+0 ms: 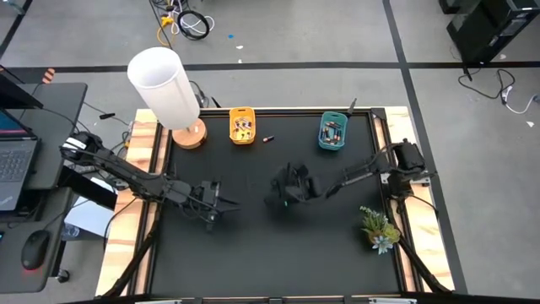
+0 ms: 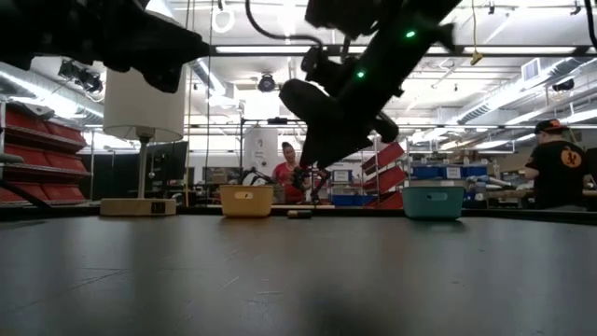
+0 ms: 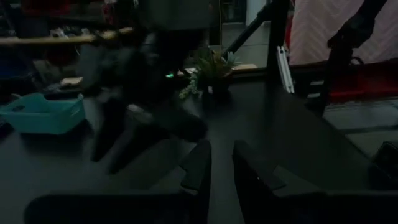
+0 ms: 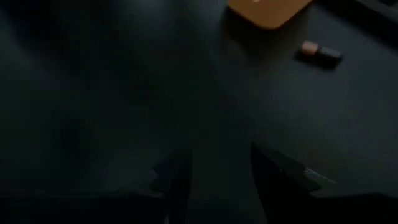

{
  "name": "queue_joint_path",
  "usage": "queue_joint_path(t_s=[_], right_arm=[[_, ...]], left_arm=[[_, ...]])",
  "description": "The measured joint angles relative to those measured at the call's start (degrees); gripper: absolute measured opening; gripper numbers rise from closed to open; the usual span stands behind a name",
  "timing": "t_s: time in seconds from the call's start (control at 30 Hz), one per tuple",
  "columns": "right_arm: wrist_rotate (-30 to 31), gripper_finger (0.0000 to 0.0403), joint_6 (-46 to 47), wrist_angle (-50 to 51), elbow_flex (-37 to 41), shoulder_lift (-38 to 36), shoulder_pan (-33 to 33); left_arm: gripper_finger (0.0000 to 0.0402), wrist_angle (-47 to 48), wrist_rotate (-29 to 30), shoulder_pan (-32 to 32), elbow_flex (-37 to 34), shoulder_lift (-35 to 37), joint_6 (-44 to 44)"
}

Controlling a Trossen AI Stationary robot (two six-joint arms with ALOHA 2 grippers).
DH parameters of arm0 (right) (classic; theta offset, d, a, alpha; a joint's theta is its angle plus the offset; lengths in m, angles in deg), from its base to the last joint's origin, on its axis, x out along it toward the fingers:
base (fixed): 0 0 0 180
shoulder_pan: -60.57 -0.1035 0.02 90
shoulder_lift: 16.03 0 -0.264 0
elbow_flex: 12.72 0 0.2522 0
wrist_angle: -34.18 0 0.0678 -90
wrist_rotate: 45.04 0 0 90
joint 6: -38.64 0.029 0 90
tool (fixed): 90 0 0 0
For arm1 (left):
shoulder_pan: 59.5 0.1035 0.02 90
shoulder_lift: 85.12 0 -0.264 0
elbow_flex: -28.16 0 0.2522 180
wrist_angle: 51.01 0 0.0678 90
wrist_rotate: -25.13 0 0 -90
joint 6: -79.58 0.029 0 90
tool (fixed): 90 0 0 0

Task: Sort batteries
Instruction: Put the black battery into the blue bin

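- Spreading across most of the high view, the black table (image 1: 278, 253) carries everything, with wooden rails along both sides
- Standing at the far left corner, a white-shaded lamp (image 1: 165, 84) rests on its round wooden base
- Reaching in from the left, the left arm holds the left gripper (image 1: 221, 203) above bare table; its jaws stand slightly apart with nothing between them
- Coming from the right, the right gripper (image 1: 283, 194) hangs over the table's middle, raised clear of it in the low view; its jaws are spread and empty, though the wrist picture is dim
- A small potted plant (image 1: 378, 228) sits near the right rail
- The yellow bin (image 1: 243, 126) and the teal bin (image 1: 332, 133) stand at the far edge, each holding several batteries
- One loose battery (image 1: 268, 138), dark with a copper end, lies on the table just beside the yellow bin, between the two bins
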Motion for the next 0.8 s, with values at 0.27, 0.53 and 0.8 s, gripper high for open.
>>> queue_joint_path(t_s=[0.27,0.53,0.8], right_arm=[[-16.5,0.017,-21.4,-6.3,-0.1,-0.1,14.5],[-26.0,0.017,-34.5,-8.1,0.0,-0.7,27.1],[-34.0,0.017,-43.8,-8.6,0.0,1.7,33.9]], left_arm=[[0.0069,3.8,9.7,0.4,0.0,0.1,8.3],[0.0069,4.0,15.3,0.4,0.0,0.6,8.5],[0.0069,4.0,13.9,3.6,0.0,1.2,6.4]])
